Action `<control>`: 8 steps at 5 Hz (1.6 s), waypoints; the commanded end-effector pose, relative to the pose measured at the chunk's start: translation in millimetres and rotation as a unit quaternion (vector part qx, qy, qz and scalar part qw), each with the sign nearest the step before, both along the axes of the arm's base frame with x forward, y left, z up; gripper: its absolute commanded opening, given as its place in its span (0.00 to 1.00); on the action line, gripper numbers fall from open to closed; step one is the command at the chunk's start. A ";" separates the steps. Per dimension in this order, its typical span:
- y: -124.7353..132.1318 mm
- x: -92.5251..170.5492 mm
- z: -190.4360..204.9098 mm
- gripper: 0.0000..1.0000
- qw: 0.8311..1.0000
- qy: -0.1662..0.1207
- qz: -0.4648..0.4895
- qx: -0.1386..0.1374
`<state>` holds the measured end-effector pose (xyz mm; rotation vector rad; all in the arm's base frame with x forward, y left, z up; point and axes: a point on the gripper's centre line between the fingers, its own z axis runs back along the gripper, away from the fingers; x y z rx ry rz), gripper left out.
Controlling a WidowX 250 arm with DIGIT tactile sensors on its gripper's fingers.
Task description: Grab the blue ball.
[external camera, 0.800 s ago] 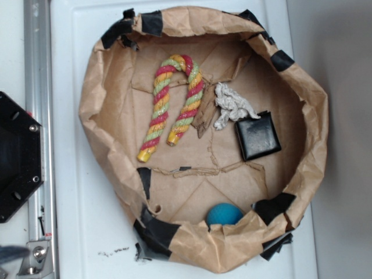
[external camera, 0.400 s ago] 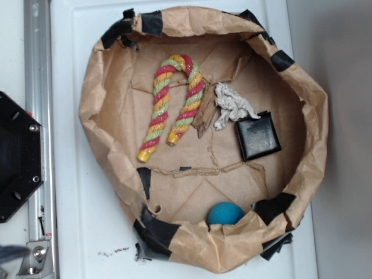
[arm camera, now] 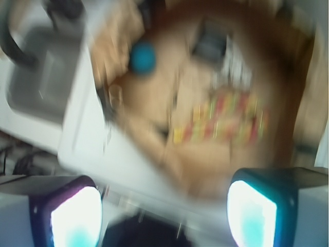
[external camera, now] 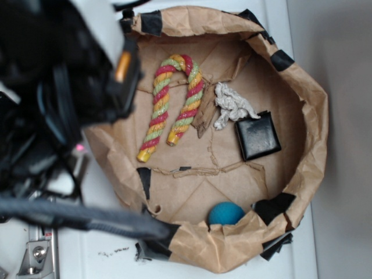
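Blue ball (external camera: 226, 214) sits low against the near wall of a crumpled paper basket (external camera: 317, 116), tucked just behind the folded paper rim and beside a strip of black tape (external camera: 273, 207); in the blurred wrist view the ball (arm camera: 142, 57) shows up ahead of the gripper (arm camera: 164, 211) and off to its left, well apart from the fingers. The gripper is spread wide, its two fingertips (arm camera: 77, 218) standing at either bottom corner of the wrist view with nothing between them. Straight ahead of the gripper lies a striped rope toy (external camera: 171, 107) bent like a candy cane, closer to it than the ball. Past that toy, farther from the gripper, are a knotted scrap of white rope (external camera: 231, 105) and a black square pad (external camera: 258, 135), the two just beside each other; the pad sits apart from the ball, with bare paper floor between them. Nothing lies on top of the ball, though the basket's folded rim rises right next to it. From the outside view the arm (external camera: 58, 75) is a dark blurred mass covering the upper left corner and the basket's left edge, with cables trailing down, and the gripper itself cannot be made out there. A moment ago that corner showed only the white table (external camera: 104, 244) and the metal rail; the arm has since swung in over it, while the ball, toy, rope and pad lie where they were
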<state>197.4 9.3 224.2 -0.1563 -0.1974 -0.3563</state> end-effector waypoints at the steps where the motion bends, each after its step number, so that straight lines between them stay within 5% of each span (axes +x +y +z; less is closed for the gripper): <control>1: 16.5 63.2 -43.2 1.00 0.983 -0.044 -0.177 0.012; 2: -0.4 94.6 -82.5 1.00 0.952 -0.017 -0.302 0.056; 3: -38.2 100.3 -117.7 1.00 0.899 0.018 -0.421 0.120; 4: -90.6 95.0 -127.9 1.00 0.860 -0.023 -0.502 0.092; 5: -121.0 86.0 -126.5 1.00 0.843 -0.047 -0.533 0.059; 6: -130.5 82.1 -136.5 1.00 0.849 -0.043 -0.522 0.065; 7: -124.9 75.5 -151.1 1.00 0.886 -0.032 -0.462 0.026; 8: -129.4 64.1 -170.3 1.00 0.896 -0.013 -0.443 0.018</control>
